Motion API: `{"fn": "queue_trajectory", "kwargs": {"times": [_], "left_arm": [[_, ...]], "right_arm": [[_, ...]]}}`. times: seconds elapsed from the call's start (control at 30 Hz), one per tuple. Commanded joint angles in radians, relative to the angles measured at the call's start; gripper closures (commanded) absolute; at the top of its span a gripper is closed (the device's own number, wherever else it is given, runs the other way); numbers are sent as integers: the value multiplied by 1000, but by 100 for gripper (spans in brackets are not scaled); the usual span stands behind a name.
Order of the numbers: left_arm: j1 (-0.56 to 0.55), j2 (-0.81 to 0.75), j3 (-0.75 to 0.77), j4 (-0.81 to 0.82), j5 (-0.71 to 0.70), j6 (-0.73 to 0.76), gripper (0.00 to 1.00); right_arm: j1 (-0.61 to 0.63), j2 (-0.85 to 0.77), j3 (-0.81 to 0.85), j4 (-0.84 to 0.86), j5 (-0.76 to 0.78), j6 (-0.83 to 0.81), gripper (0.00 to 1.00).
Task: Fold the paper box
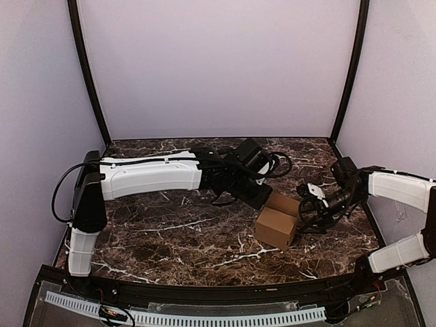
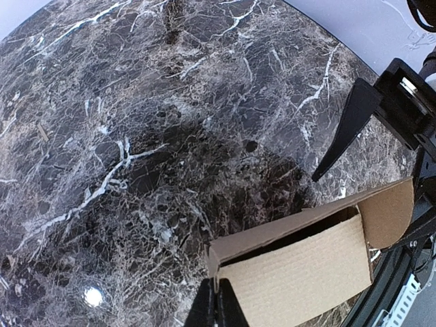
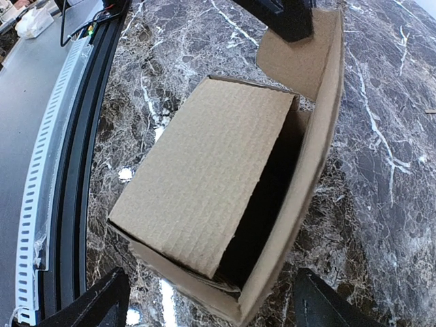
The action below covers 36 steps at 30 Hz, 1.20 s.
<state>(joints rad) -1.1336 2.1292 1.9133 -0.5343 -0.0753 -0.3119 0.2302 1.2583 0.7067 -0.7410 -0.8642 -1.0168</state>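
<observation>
**Half-folded box held by the left hand**

The paper box (image 1: 276, 228) sat on the dark marbled surface (image 1: 170, 231), right of centre and toward the near edge. It was plain brown cardboard and already had a box shape. One corrugated panel lay slanted across the opening, with a dark gap showing down its side. A flap with a rounded corner stood up from the far end.

The left hand (image 1: 264, 199) reached across from the left and met the box at that far end. In its own wrist view its fingers (image 2: 216, 308) were pressed fully together at a corner of the box, with the thin cardboard edge running into the line between them. It looked pinched on that edge.

The right hand (image 1: 304, 216) came in from the right side and hung just beside the box. Its two fingers (image 3: 95, 306) were spread wide, one on each side of the near end. The box lay between them, and neither finger clearly touched the cardboard. It held nothing.
</observation>
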Motion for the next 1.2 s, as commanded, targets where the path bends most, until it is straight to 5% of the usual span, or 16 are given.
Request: {"fn": "queue_trajectory", "kwargs": {"times": [0.0,0.57,1.17], "left_arm": [[-15,19,9,-105,-1,-52,99],[-83,23,-71,-72,-111,-116,99],[-82,33,19,-158,-103,-191,99]], "right_arm": [[10,2,-7,4,-25,2,18],[18,7,-12,2,-27,-2,18],[53,-25,-40,45,15,14,17]]}}
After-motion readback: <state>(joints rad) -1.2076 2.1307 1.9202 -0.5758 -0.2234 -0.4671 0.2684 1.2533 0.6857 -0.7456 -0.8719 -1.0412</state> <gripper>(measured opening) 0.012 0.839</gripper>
